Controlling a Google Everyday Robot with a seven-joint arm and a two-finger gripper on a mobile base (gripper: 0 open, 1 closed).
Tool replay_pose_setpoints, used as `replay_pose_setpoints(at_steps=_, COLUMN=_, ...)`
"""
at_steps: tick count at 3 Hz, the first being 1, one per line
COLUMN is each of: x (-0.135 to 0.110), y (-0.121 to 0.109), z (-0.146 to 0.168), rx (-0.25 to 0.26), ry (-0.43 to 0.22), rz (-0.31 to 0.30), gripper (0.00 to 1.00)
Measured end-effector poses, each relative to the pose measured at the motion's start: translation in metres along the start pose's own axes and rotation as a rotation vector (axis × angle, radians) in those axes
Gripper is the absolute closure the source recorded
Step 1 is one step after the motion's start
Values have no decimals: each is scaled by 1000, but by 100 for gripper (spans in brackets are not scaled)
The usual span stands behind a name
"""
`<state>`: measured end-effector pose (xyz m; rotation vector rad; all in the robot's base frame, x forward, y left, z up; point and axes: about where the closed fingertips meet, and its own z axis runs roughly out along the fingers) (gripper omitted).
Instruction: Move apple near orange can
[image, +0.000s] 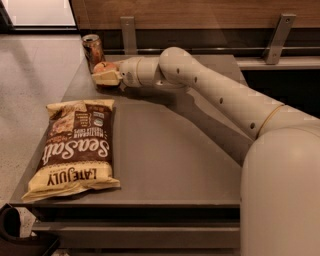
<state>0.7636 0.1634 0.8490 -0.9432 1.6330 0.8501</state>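
Apple (104, 66) by end effector (103, 74) beside orange can (93, 48); chip bag (75, 145) nearby.

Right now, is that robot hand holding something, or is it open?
Gripper: open, next to the apple, at the far left corner of the table, beside the orange can.

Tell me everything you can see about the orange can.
The orange can is slim, brownish-orange, metallic-looking, with a silvery top. It stands upright at the far left corner of the table. The apple lies just in front of it, beside the gripper; whether apple and can touch, I cannot tell.
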Motion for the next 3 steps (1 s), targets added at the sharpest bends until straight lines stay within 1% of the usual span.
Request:
replay_pose_setpoints(at_steps=1, x=0, y=2, z=2, rx=-4, ry=0, rz=0, gripper=16)
replay_pose_setpoints(at_steps=2, x=1, y=4, z=5, rx=-9, ry=1, rz=0, gripper=0)
replay_pose_setpoints(at_steps=3, x=1, y=4, z=5, rx=-9, ry=1, rz=0, gripper=0)
